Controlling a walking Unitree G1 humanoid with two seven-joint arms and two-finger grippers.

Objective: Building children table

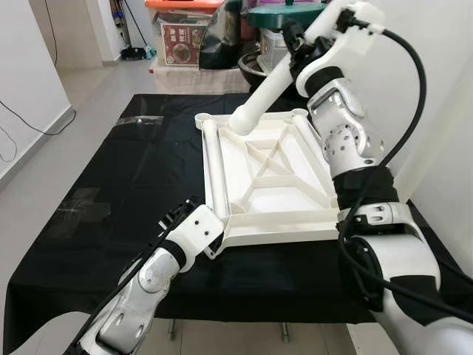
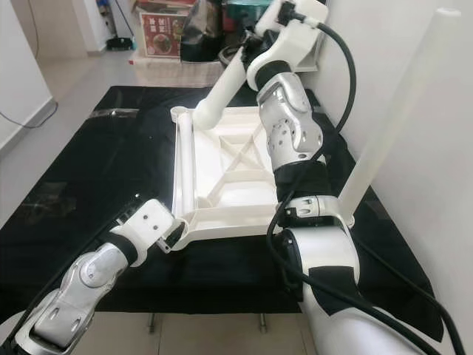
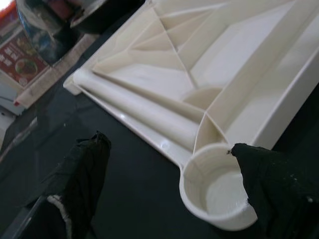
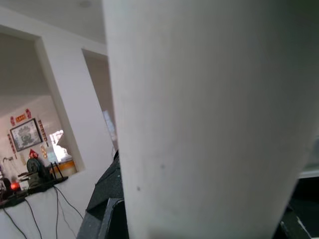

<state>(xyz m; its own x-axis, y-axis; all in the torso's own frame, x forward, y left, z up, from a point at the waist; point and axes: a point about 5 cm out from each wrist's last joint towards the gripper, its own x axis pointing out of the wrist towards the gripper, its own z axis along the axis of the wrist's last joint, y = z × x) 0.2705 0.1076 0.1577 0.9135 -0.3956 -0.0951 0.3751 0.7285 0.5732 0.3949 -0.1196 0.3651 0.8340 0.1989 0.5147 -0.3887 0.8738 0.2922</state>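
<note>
The white tabletop (image 1: pixel 273 177) lies upside down on the black-covered table (image 1: pixel 126 185). The left wrist view shows its corner socket (image 3: pixel 217 191) between the left gripper's (image 3: pixel 174 184) spread fingers, gripping nothing. The right gripper (image 1: pixel 292 44) holds a white table leg (image 1: pixel 270 92) slanting down above the tabletop. A second leg (image 2: pixel 392 111) stands at the right. Labels on the box (image 1: pixel 181 41) are unreadable.

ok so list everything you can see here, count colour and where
table top: 1, white, upside down on the cloth, ribs facing up
table legs: 4, white; one lying along the top's left edge, one along its right edge, one standing at the near right corner, one held over the top
corner sockets: 3, white; one open, near left corner, two at the far corners
cloth: 1, black, over the work table
boxes and pots: several, mixed colours, behind the table
left tool: black fingers either side of the socket
right tool: holding the leg
</note>
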